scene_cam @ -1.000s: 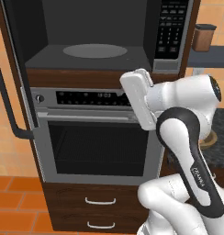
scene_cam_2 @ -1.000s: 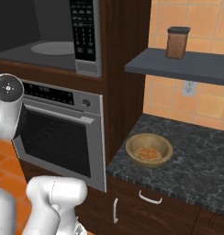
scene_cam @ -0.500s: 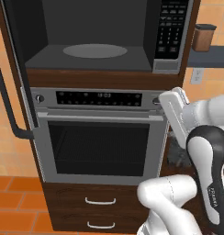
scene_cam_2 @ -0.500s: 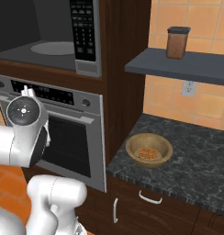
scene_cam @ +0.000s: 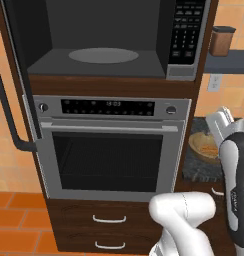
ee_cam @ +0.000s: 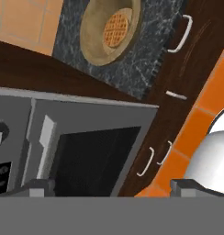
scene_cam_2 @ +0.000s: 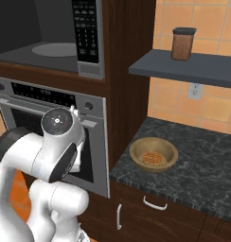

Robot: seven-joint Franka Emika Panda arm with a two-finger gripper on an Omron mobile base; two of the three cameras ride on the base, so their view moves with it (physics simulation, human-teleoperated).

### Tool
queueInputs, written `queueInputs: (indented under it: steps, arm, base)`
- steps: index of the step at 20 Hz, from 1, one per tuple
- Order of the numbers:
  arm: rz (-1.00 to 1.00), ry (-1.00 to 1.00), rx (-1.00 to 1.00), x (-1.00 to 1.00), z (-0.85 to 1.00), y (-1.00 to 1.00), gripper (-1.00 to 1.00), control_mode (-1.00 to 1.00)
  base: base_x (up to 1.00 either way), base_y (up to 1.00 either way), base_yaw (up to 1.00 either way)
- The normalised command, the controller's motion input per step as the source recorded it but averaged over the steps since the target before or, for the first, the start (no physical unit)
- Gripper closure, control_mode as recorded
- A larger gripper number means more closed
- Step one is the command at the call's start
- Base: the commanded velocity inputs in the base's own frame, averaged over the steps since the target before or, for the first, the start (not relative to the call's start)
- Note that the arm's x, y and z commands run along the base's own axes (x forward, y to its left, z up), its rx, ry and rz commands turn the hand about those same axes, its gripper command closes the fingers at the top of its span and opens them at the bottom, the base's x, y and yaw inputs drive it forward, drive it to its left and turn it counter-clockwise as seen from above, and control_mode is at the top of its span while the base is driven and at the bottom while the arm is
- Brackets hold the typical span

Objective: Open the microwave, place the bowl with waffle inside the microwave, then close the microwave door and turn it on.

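Standing open at far left, microwave door (scene_cam: 9, 95) swung out wide, black bar handle on its outer edge. Microwave (scene_cam: 114, 40) cavity exposed, grey, round turntable (scene_cam: 103, 55) bare; keypad (scene_cam: 185, 30) on its right side. Silver oven (scene_cam: 111, 145) right below it, two drawers (scene_cam: 110, 230) under that. Hand (scene_cam: 221, 120) sits out in front of the oven's right end, short of the table (scene_cam_2: 202, 165), jaws spread wide, holding nothing; both finger tips (ee_cam: 38, 187) show far apart at the bottom of the hand view. Bowl (scene_cam_2: 154, 154) sits on the dark stone table near its front left corner, just beside the wood cabinet wall, upright. Waffle (scene_cam_2: 150, 158) lies flat in the bowl's middle. Shelf (scene_cam_2: 183, 66) above the table, brown canister (scene_cam_2: 182, 43) with dark lid on it.
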Motion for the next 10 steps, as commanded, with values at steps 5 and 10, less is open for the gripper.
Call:
queueInputs:
  steps: [5,10]
  arm:
    - [-0.02,0.00,0.06,-0.03,-0.49,-1.00,-1.00,-1.00]
    - [0.13,0.09,0.02,0.00,-0.07,-1.00,-1.00,-1.00]
  base:
    - [0.00,0.00,0.00]
    - [0.00,0.00,0.00]
